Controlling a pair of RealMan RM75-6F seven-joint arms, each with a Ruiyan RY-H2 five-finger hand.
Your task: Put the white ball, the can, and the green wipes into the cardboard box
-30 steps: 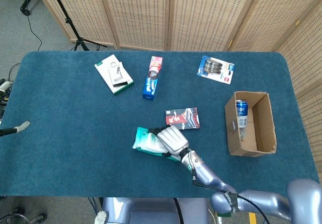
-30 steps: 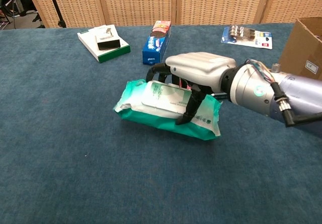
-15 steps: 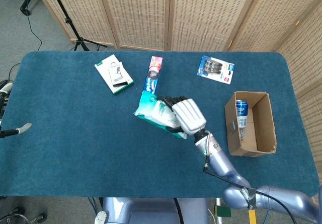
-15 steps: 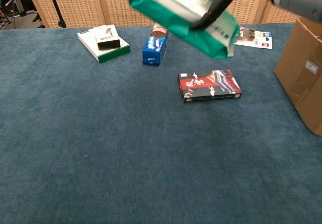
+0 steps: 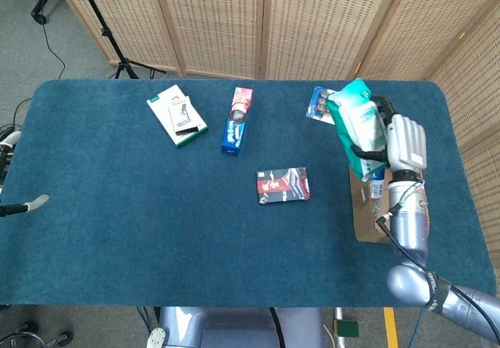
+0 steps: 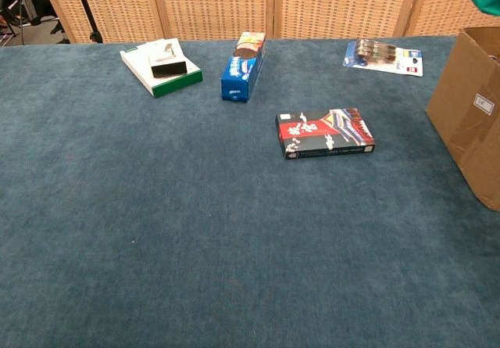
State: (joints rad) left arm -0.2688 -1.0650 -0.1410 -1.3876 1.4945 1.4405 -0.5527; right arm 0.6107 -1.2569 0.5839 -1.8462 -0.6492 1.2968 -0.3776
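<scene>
Green soft pack of wipes [image 5: 355, 121] hangs above the brown cardboard box [image 5: 362, 203], gripped by the right hand [image 5: 398, 146].

Wicker folding screens [image 5: 258, 19] are standing along the far edge of the blue carpeted table [image 5: 117, 207]. Grey floor [image 5: 23, 59] is showing at the top left, with a black tripod stand [image 5: 105, 31] and a black cable [image 5: 48, 47] lying there. Even indoor light is falling throughout.
</scene>
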